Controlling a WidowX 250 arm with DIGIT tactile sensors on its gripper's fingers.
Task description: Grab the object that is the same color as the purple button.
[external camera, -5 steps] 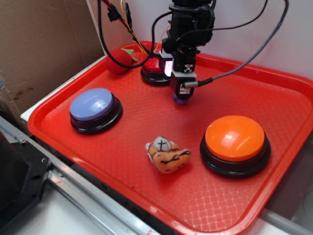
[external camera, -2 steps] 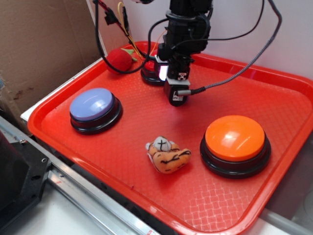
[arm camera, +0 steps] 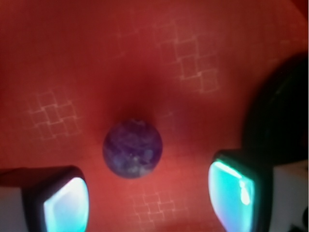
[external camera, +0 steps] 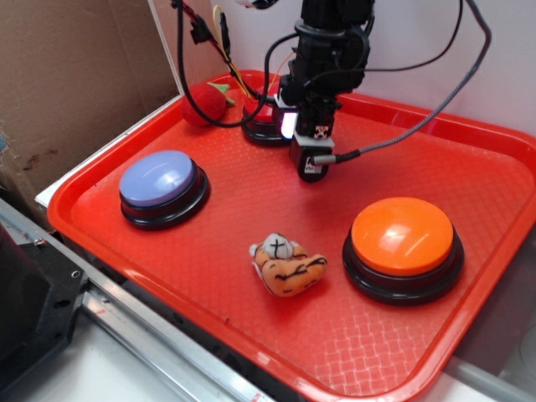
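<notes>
Wrist view shows the end effector (arm camera: 145,198) open, its two glowing pads (arm camera: 65,203) set well apart, with the purple ball (arm camera: 132,148) lying on the red tray (arm camera: 96,58) just ahead of the gap and not yet between the pads. Exterior view places the end effector (external camera: 311,173) low over the tray, between the red button (external camera: 261,117) and orange button (external camera: 402,237); the purple button (external camera: 157,178) sits well apart. Recommended: advance until the ball is centred, descend, then close gently, as the glossy ball is judged liable to roll.
</notes>
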